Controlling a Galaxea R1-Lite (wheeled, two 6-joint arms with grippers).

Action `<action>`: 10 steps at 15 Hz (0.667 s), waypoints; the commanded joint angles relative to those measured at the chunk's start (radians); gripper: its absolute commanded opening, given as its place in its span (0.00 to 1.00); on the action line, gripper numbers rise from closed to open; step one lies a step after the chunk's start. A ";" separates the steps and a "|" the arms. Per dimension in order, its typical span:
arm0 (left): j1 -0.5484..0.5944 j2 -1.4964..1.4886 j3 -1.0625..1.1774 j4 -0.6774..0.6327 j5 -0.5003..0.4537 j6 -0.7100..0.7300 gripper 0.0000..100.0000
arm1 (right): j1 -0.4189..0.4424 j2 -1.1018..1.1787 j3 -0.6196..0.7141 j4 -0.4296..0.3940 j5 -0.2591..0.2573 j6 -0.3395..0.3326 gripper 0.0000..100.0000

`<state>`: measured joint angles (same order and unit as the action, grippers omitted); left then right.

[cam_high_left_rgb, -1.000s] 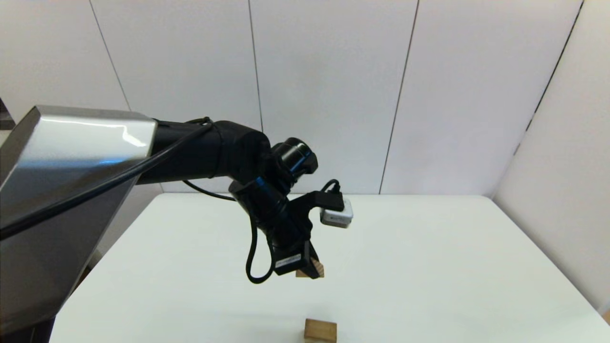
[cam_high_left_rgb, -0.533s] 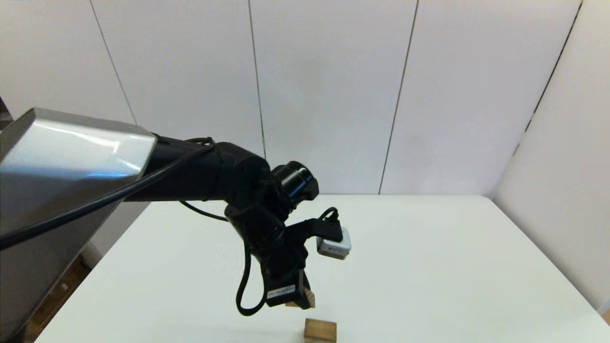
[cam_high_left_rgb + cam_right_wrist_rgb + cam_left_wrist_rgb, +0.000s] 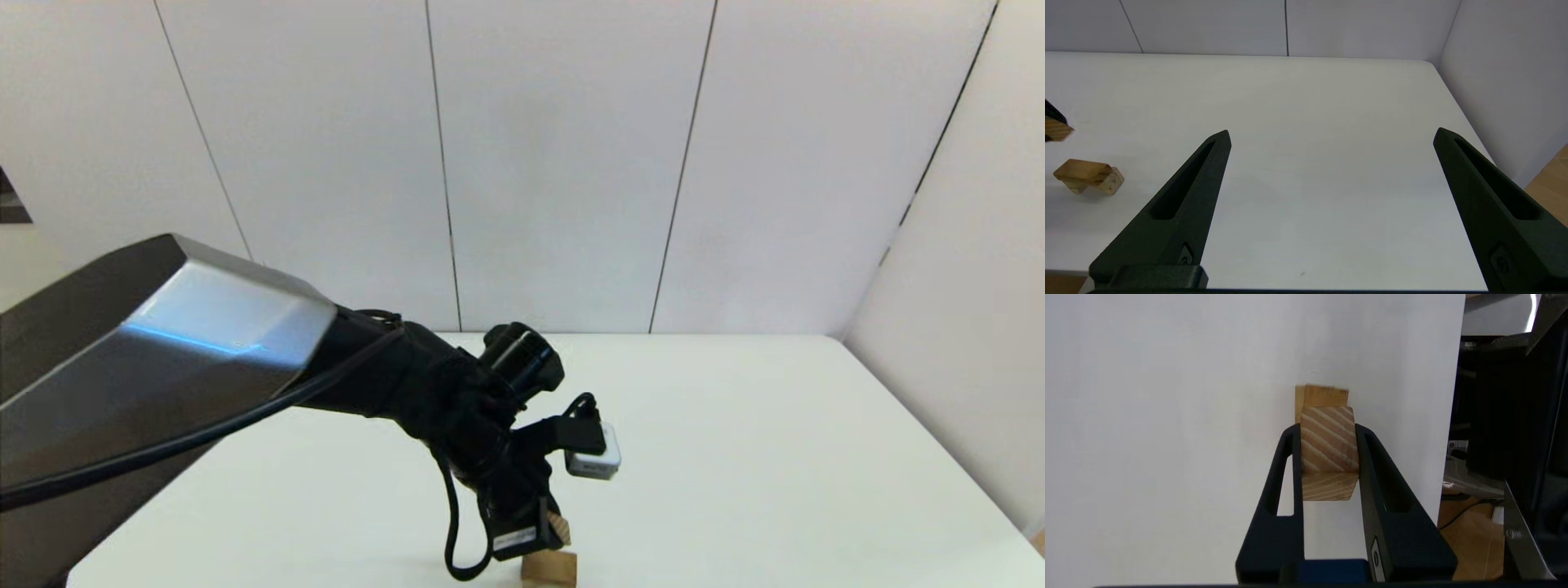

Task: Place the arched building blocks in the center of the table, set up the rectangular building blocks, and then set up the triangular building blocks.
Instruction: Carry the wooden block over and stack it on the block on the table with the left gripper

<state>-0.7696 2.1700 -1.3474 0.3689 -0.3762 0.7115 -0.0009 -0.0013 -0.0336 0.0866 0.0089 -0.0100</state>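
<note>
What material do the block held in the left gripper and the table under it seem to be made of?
The block in the left gripper looks like unpainted light wood: striped grain shows on two faces. The table looks like a smooth matte white board, perhaps laminate; its core cannot be seen.

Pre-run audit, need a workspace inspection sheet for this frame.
Surface: white table, bare where visible.
Job's things: arched building block on the table; held wooden block close beside it, type unclear, contact cannot be told.
Clutter: nothing seen.
Grippers: left gripper shut on the held wooden block; right gripper open, held well above the table's near edge.
Cables: black cable looping off the left wrist.
Surroundings: white wall panels.
</note>
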 commanded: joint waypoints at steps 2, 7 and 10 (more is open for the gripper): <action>-0.017 0.057 0.007 -0.007 -0.001 0.002 0.00 | -0.001 0.001 0.000 0.001 0.000 -0.001 1.00; -0.017 0.079 0.022 -0.007 -0.006 -0.001 0.00 | -0.001 0.001 0.000 0.001 0.000 -0.001 1.00; -0.017 0.100 0.044 -0.064 -0.006 0.000 0.00 | 0.001 0.001 0.000 0.001 0.000 -0.001 1.00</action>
<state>-0.7870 2.2528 -1.3123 0.3204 -0.3804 0.7077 -0.0009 -0.0013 -0.0336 0.0866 0.0089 -0.0104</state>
